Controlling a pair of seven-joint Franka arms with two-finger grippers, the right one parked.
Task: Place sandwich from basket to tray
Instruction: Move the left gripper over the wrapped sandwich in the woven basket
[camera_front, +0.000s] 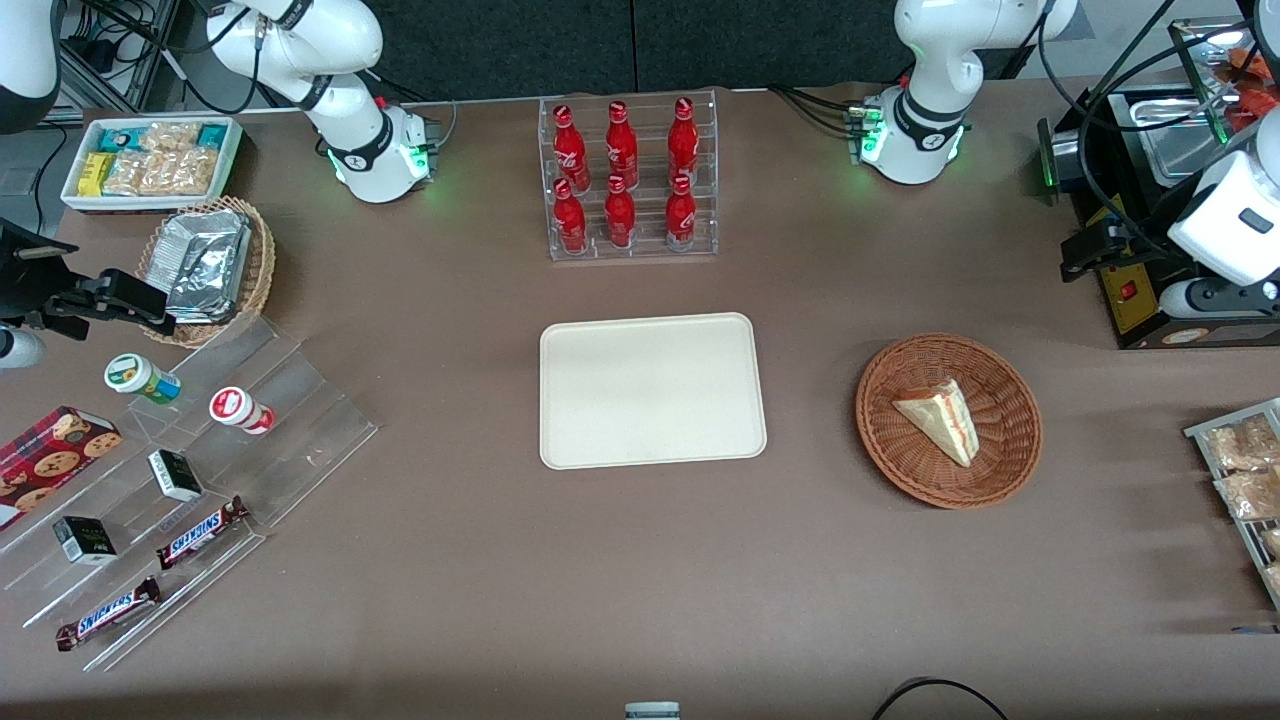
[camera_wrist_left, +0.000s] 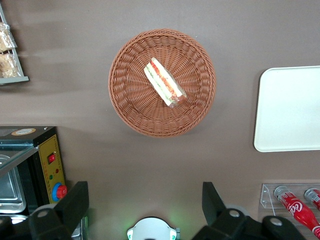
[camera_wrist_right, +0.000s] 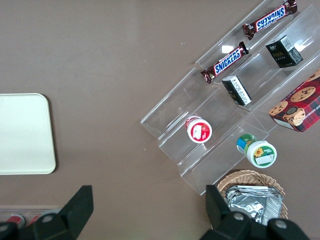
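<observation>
Brown wicker, front view: the basket (camera_front: 948, 420) sits on the worktop (camera_front: 500, 580), toward the working arm's end.
Sandwich, front view: the sandwich (camera_front: 940, 418) lies inside the basket, a pale wedge on its side, with a thin red line along one edge.
Tray, front view: the tray (camera_front: 652, 389) is flat and cream, with nothing on it. It is beside the basket and well apart from it, nearer the middle of the worktop.
Bottles, front view: the red bottles (camera_front: 625, 175) stand in a clear rack, farther from the camera than the tray.
Pincer, front view: I can pick it out at the upper right, dark against the dark oven. The arm's white body shows at the edge.
Pincer, left wrist view: the pincer (camera_wrist_left: 145, 205) hangs high above the worktop. Its two dark fingers (camera_wrist_left: 75, 202) are spread wide with nothing between them.
Sandwich, left wrist view: the sandwich (camera_wrist_left: 165, 83) rests near the middle of the basket (camera_wrist_left: 130, 107), well apart from the pincer. Red and green stripes show on its cut side.
How it will feel: I think it is light and soft, so a hard squeeze may squash it.
Where to hold: I would pinch the two flat bread sides near the middle, gently.
Right wrist view: only part of the tray (camera_wrist_right: 25, 134) shows, still bare.
</observation>
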